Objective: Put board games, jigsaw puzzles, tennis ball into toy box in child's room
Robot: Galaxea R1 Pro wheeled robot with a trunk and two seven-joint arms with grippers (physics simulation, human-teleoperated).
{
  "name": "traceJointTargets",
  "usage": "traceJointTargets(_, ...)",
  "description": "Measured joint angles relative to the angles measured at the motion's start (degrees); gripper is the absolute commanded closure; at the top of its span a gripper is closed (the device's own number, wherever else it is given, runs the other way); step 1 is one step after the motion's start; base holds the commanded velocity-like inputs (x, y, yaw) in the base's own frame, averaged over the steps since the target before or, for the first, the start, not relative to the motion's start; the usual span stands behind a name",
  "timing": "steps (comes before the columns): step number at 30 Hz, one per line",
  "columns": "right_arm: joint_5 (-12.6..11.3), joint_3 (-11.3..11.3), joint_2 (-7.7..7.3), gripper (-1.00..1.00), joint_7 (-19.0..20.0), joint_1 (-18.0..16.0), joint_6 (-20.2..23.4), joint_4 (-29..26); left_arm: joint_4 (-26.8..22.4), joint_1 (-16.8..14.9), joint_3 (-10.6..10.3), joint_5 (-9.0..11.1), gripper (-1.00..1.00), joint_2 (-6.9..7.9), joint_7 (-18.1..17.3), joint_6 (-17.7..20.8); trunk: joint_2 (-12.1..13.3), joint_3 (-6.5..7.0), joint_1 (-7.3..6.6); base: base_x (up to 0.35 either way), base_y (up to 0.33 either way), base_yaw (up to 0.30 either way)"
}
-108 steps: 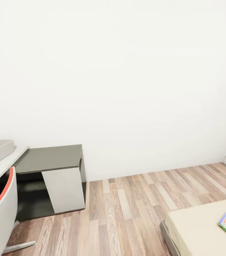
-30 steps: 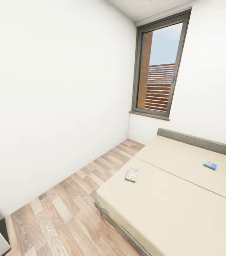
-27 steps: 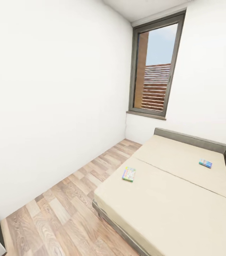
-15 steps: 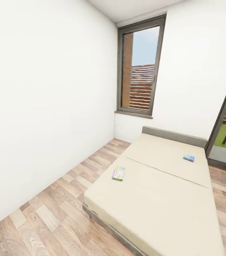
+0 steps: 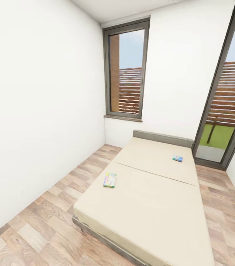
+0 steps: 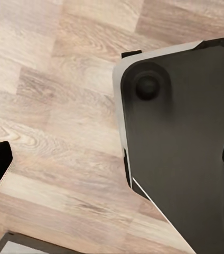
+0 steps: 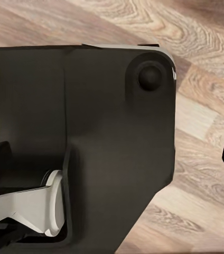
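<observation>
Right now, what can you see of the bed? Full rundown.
The bed is a low, wide cream mattress in two sections, split by a seam across its width, on a grey frame with a grey headboard against the far wall between window and glass door. It stands on the wood floor, lengthwise away from the camera. Two board games lie flat on it: a green-bordered one near the left edge just this side of the seam, a blue one on the far section, right side.

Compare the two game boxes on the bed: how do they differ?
The near game box has a green border and pale, busy cover; the far game box is blue. The near one lies by the bed's left edge, the far one towards the headboard, and looks smaller. Both lie flat.
</observation>
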Motion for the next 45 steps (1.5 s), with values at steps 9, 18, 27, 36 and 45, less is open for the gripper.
traceJointTargets(9,0.0,0.0,0.0,-1.0,0.0,0.0,0.0,0.0,0.0,0.0,0.0,0.0,-1.0,-0.08,0.0,0.0,0.0,0.0,0.0,0.0,0.0,-0.282)
traceJointTargets(18,0.0,0.0,0.0,-1.0,0.0,0.0,0.0,0.0,0.0,0.0,0.0,0.0,-1.0,-0.15,0.0,0.0,0.0,0.0,0.0,0.0,0.0,-0.28)
traceJointTargets(27,-0.1,0.0,0.0,-1.0,-0.1,0.0,0.1,0.0,0.0,0.0,-0.1,0.0,-1.0,-0.18,0.0,0.0,0.0,0.0,0.0,0.0,0.0,-0.281)
traceJointTargets(36,-0.1,0.0,0.0,-1.0,-0.1,0.0,0.1,0.0,0.0,0.0,0.0,0.0,-1.0,-0.26,0.0,0.0,0.0,0.0,0.0,0.0,0.0,-0.281)
traceJointTargets(45,-0.1,-0.1,0.0,-1.0,-0.1,0.0,0.3,0.0,0.0,0.0,0.0,0.0,-1.0,-0.27,0.0,0.0,0.0,0.0,0.0,0.0,0.0,-0.281)
